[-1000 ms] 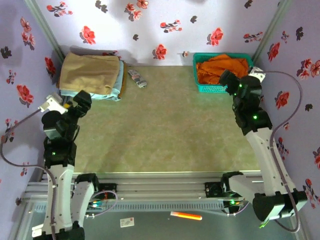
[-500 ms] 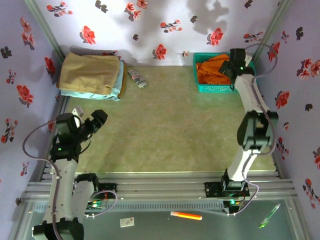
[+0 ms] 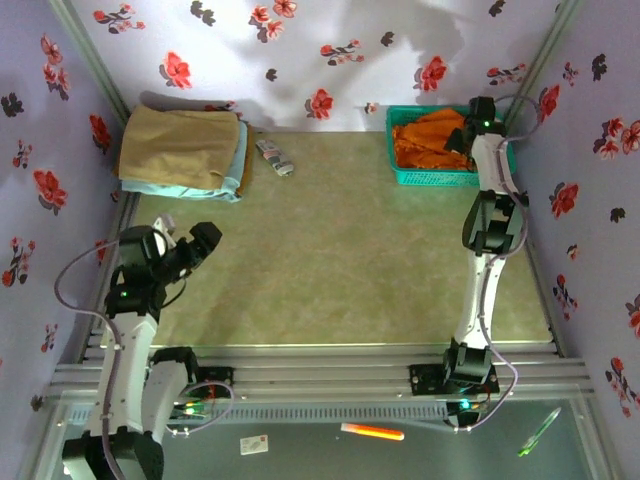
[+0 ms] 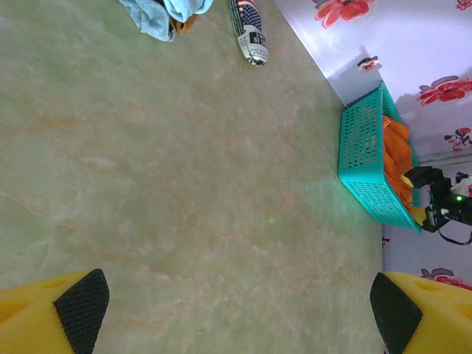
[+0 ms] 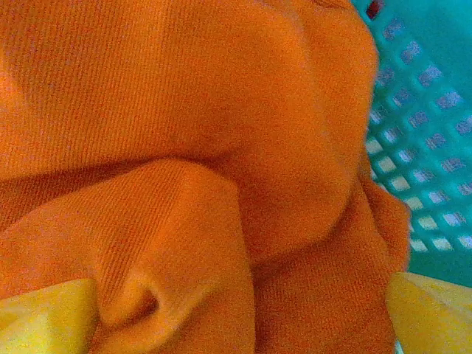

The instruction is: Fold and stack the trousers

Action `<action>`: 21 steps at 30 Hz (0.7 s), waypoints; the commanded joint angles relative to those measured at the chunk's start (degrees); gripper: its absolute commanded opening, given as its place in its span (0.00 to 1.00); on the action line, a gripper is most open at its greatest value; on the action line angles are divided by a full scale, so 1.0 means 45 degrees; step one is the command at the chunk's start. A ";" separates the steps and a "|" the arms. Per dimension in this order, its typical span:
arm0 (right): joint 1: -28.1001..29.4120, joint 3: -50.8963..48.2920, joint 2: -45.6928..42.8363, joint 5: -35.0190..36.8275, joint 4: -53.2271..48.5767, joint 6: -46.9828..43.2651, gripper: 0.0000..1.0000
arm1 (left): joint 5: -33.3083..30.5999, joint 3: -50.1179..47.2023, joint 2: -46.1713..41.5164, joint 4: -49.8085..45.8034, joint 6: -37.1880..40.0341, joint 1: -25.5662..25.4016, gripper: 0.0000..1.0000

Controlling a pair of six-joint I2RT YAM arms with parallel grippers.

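While the trousers [image 5: 221,147] lie bunched in the green basket [image 3: 432,178] at one o'clock, the right pincer [image 5: 236,317] hangs spread over them. A shallow pinch could slip off, or snagged cloth could drag the basket. The left pincer [image 4: 240,306] hangs spread above the tabletop [image 4: 184,184] at eight o'clock.

Top overhead; left wrist low, facing basket [image 4: 361,162]; right wrist probably inside, against trousers [image 5: 221,110].

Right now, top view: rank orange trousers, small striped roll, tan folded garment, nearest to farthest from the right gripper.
1. The trousers, in the green basket at far right, just below the right gripper.
2. The small striped roll, by the back wall, left of centre.
3. The tan folded garment, far left corner.
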 commanded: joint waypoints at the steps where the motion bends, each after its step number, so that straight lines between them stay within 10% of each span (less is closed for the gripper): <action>1: 0.0067 0.0536 0.0414 -0.0708 -0.0590 -0.0128 0.99 | 0.0284 -0.0087 0.0236 0.0654 -0.0239 -0.0072 0.95; 4: 0.0047 0.0768 0.0796 -0.1062 -0.0536 -0.0113 0.87 | 0.0284 -0.0052 0.0515 0.0846 -0.0251 -0.0072 0.92; 13: -0.0138 0.1561 0.0886 -0.3484 -0.0386 0.0636 0.00 | 0.0284 0.0461 0.0936 0.0641 0.0005 -0.0072 0.86; 21: 0.0940 0.1403 -0.1385 -0.1552 0.1352 0.1218 0.00 | 0.0323 0.0612 0.1061 0.1064 0.0184 -0.0410 0.80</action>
